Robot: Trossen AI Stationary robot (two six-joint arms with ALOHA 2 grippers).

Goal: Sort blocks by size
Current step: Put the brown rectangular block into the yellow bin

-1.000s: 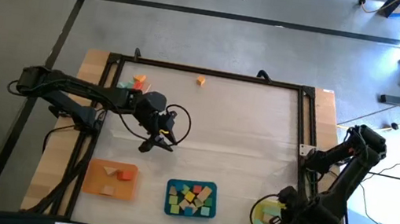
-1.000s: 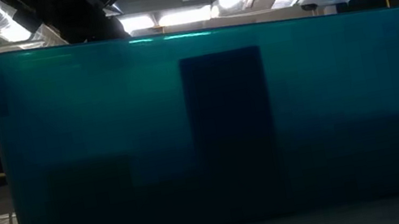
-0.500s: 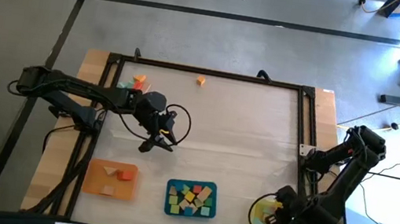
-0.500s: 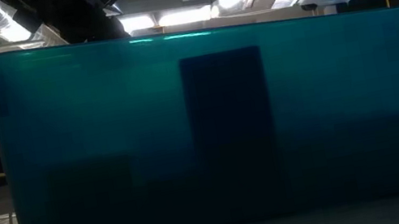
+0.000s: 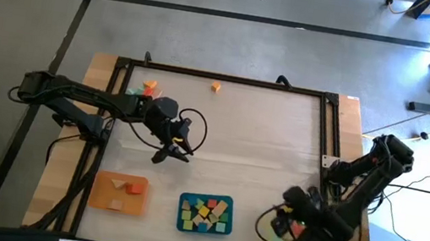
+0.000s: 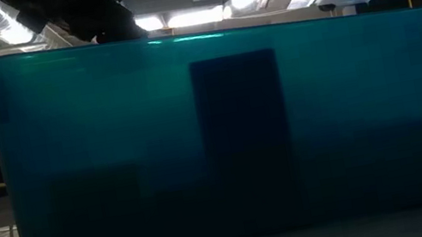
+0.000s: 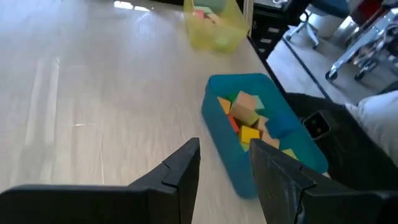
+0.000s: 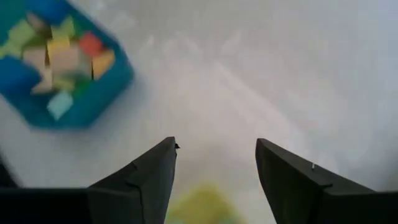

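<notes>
Right gripper [image 5: 289, 226] hangs over the yellow tray [image 5: 276, 234] at the table's near right corner, its two dark fingers [image 8: 146, 177] spread apart with nothing between them; the right wrist view looks down past them at a blur of yellow below and the teal tray [image 8: 68, 93] off to one side. Left gripper [image 5: 170, 150] hovers above bare tabletop left of centre, jaws partly apart and empty, its fingers [image 7: 180, 174] framing the teal tray's near end in the left wrist view. Most of the blocks [image 5: 205, 213] sit heaped in the teal tray at the near edge, a mix of yellow, orange, red, green and tan. A few more blocks [image 5: 133, 185] lie on the orange tray [image 5: 106, 194] to its left. Several loose blocks [image 5: 149, 88] rest near the far left corner of the table [image 5: 264, 136], and a single orange block [image 5: 216, 87] lies by the far edge. From the low camera, the teal tray's wall [image 6: 231, 132] fills nearly the whole view.
</notes>
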